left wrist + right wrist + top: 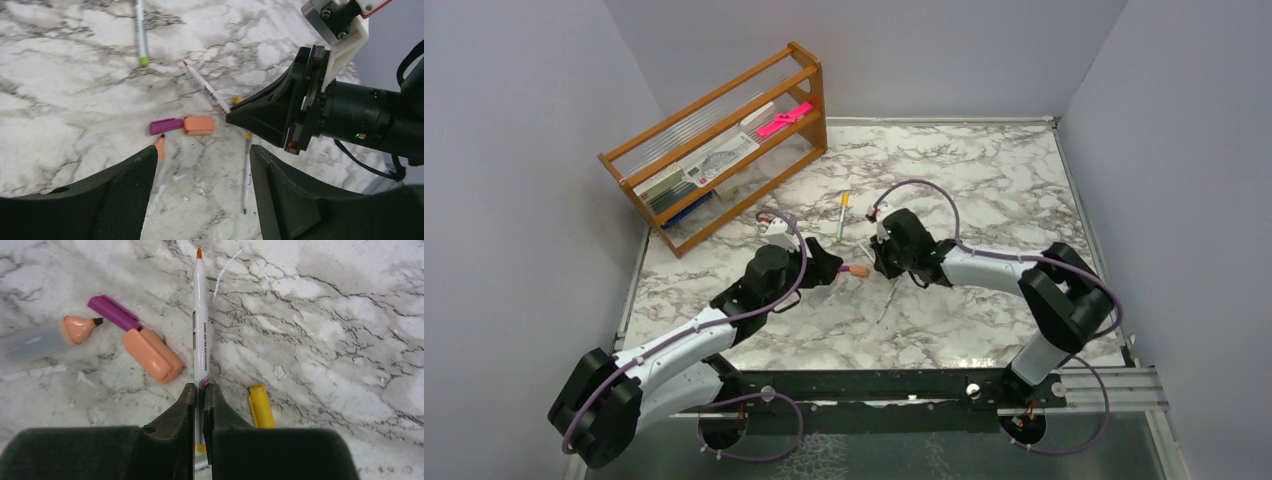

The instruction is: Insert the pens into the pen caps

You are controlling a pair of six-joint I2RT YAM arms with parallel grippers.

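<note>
Fig.: R gripper (201,395) clamped on white pen (200,325), orange tip pointing fwd, away from wrist. In its wrist view, orange-pink cap (152,356), touching purple piece (114,312), lies just ahead-left of fingers; yellow cap (261,405) just right. L gripper (202,150): fingers spread apart, pink-tipped pen (160,147) beside its left-hand finger.

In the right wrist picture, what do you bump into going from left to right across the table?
orange-tipped highlighter → purple cap → orange-pink cap → white pen pinched in the gripper → yellow cap
</note>
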